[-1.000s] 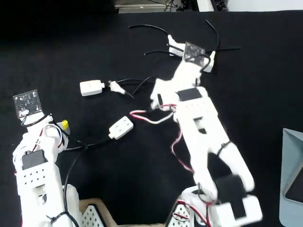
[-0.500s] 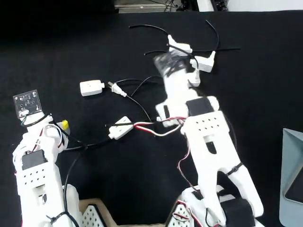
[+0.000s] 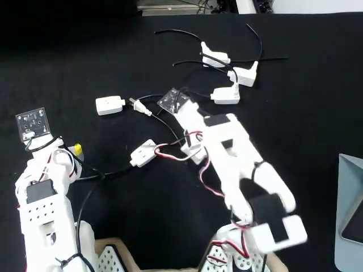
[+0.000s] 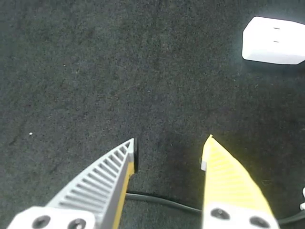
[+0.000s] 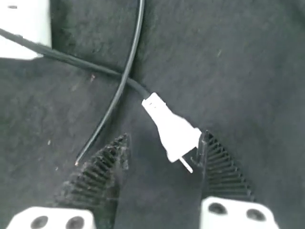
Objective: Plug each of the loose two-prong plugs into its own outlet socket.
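Note:
A loose white two-prong plug [image 3: 139, 106] on a black cable lies on the black table, its prongs toward a white outlet socket [image 3: 109, 105]. In the right wrist view that plug [image 5: 171, 131] lies between the fingertips of my open right gripper [image 5: 165, 137], which touches nothing. A second white outlet [image 3: 144, 152] lies nearer, beside the right arm's red-white wires. My left gripper [image 3: 76, 150] rests low at the near left. It is open [image 4: 170, 140] over bare cloth, with a white outlet [image 4: 274, 40] farther off and a black cable [image 4: 162, 200] under its fingers.
Three white outlet blocks with black cables [image 3: 214, 58] [image 3: 245, 75] [image 3: 226, 96] lie at the far middle of the table. Black cables [image 3: 164, 119] cross the middle. A grey tray [image 3: 351, 215] stands at the right edge. A white block [image 5: 24, 28] sits beyond the crossing cables.
My right arm has swung from the far outlet blocks toward the near left and now hangs over the loose plug. The left arm has not moved.

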You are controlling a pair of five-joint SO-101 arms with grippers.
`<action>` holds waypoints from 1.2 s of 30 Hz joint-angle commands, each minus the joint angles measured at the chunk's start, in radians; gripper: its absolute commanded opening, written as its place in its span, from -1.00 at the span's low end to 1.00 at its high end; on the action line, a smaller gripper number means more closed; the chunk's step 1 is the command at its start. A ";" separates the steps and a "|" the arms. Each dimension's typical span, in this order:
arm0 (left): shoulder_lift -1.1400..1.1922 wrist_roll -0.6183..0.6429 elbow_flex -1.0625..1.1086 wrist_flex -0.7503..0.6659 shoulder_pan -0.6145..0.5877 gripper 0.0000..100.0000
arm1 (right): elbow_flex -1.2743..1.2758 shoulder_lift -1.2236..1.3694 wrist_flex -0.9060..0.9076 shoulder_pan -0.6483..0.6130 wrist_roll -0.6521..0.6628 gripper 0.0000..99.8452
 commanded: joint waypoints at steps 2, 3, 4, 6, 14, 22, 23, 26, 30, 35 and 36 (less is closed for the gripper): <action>-0.015 0.009 -0.007 -0.025 -0.007 -0.55 | -0.154 0.097 0.002 0.008 0.009 -0.55; -0.015 0.009 -0.007 -0.025 -0.007 -0.55 | -0.182 0.124 0.014 0.011 0.008 -0.55; -0.015 0.009 -0.007 -0.025 -0.007 -0.55 | -0.208 0.151 0.029 0.015 0.008 -0.55; -0.015 0.008 -0.007 -0.025 -0.004 -0.55 | -0.262 0.208 0.054 0.037 0.008 -0.55; -0.015 0.006 -0.005 -0.025 -0.004 -0.55 | -0.321 0.314 0.066 0.074 0.008 -0.58; -0.015 0.006 -0.005 -0.025 -0.002 -0.55 | -0.309 0.217 0.094 0.077 0.006 -0.96; -0.015 0.006 -0.005 -0.025 -0.002 -0.55 | -0.302 0.199 0.115 0.077 0.006 -0.97; -0.015 0.006 -0.005 -0.025 -0.002 -0.55 | -0.266 0.143 0.184 0.075 0.006 -0.98; -0.015 0.006 -0.005 -0.025 -0.002 -0.55 | -0.191 0.090 0.207 0.075 0.006 -0.98; -0.015 0.006 -0.005 -0.025 -0.002 -0.55 | -0.122 0.081 0.210 0.038 -0.064 -0.88; -0.015 0.006 -0.005 -0.025 -0.002 -0.55 | -0.107 0.081 0.212 0.028 -0.087 -0.80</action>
